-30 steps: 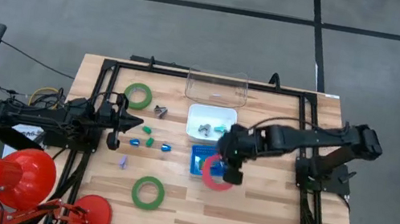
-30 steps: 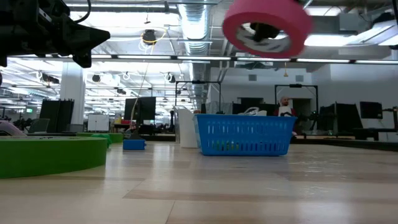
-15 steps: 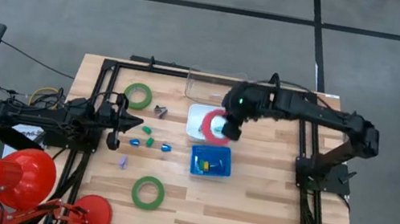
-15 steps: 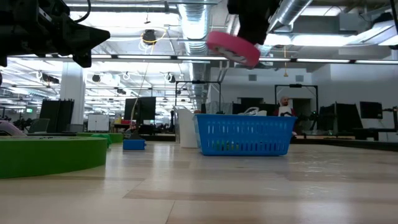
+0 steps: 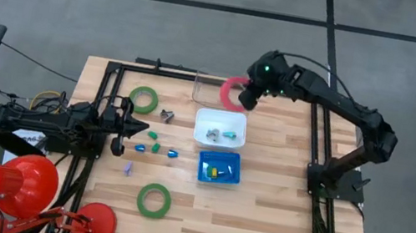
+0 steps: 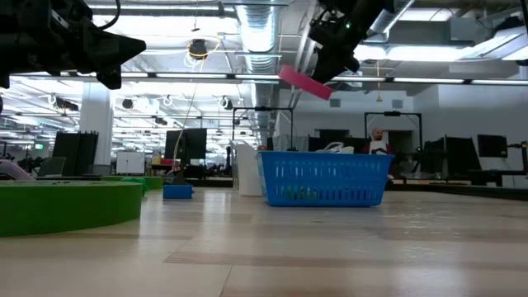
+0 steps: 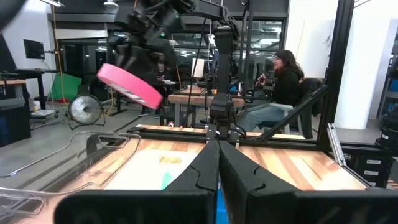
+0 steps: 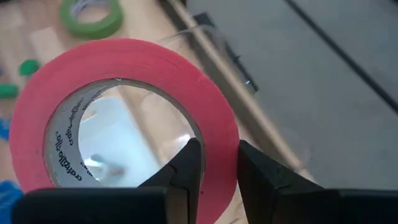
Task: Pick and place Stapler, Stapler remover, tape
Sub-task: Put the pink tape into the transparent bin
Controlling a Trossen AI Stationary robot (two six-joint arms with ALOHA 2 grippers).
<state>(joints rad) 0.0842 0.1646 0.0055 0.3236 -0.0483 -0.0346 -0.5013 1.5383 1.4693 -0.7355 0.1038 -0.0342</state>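
Surface (image 5: 275, 221): pale wood planks, smooth finish. Pink-red tape (image 8: 205, 118): matt roll, printed paper core. Tray (image 5: 210, 93): white glossy plastic.

I see bare wood open along the table's (image 5: 274, 229) right and near sides, while its middle is crowded by the white tray (image 5: 220, 128), blue basket (image 5: 219, 167), small scattered pieces (image 5: 153, 148) and two green tapes (image 5: 153, 200), the clear bin (image 5: 225, 91) blocking the far edge.

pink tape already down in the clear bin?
No, the right gripper holds the pink tape in the air over the clear bin.
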